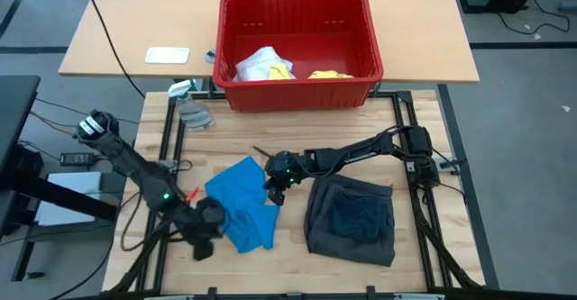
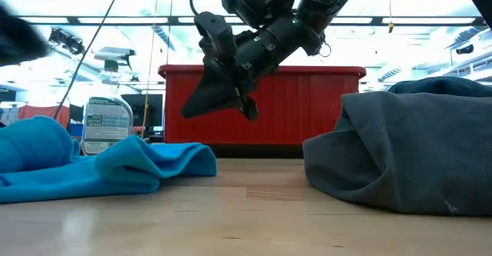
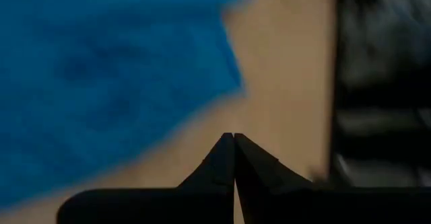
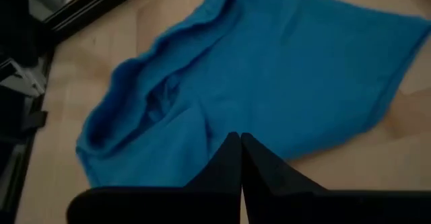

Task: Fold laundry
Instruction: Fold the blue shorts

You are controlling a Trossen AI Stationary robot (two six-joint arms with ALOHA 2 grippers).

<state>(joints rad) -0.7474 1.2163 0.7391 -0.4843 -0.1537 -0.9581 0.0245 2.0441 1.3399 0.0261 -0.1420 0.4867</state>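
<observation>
Laundry: rumpled blue cloth [image 1: 242, 203] lies between both empty, pinched-closed hands, left [image 1: 204, 244] and right [image 1: 273, 195].

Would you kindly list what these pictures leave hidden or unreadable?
- Spray bottle label: low view, too small to read.
- Garments in the red basket: high view, bunched together; low view, hidden behind its wall.
- Bright blue piece: left wrist view, blurred and cut off by the edge.

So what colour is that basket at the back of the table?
The basket is red, with slotted sides; the high view shows it best.
</observation>
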